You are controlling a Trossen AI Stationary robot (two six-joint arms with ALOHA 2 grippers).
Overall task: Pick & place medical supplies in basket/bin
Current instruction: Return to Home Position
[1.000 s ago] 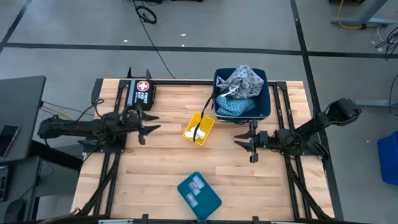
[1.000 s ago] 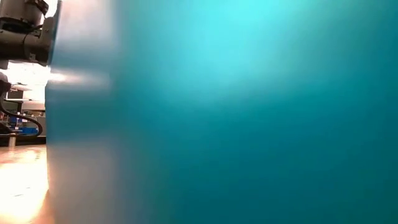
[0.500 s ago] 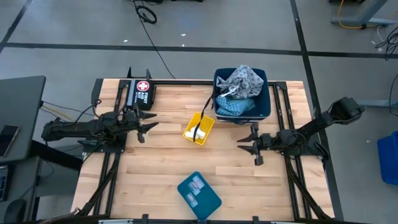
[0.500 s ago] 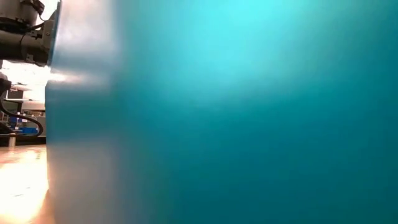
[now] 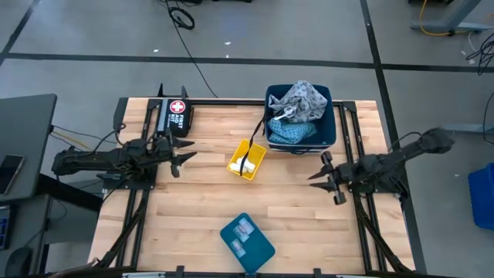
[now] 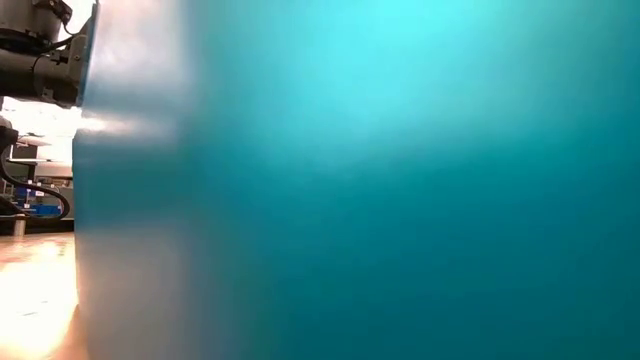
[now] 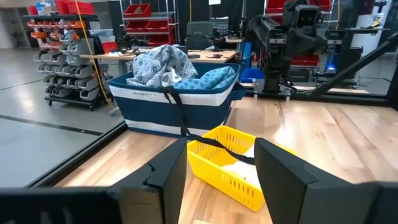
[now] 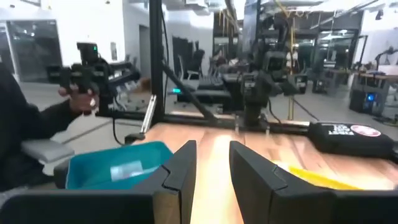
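Hovering open and empty, the left gripper (image 5: 185,158) and right gripper (image 5: 324,179) were pictured over the table.
Patterned soft blue and grey-blue pads (image 5: 297,108) were heaped in the navy-and-white fabric bin (image 5: 333,116); its trailing black strap (image 5: 258,133) might be snagged by a passing finger.

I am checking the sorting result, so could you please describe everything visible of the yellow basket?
The yellow basket is a small, open-topped rectangular tray, seemingly plastic, with slotted walls. It stands upright but askew on the wooden table, near its middle, close beside the navy-and-white bin. A black strap coming from that bin lies across it, and something white shows inside.
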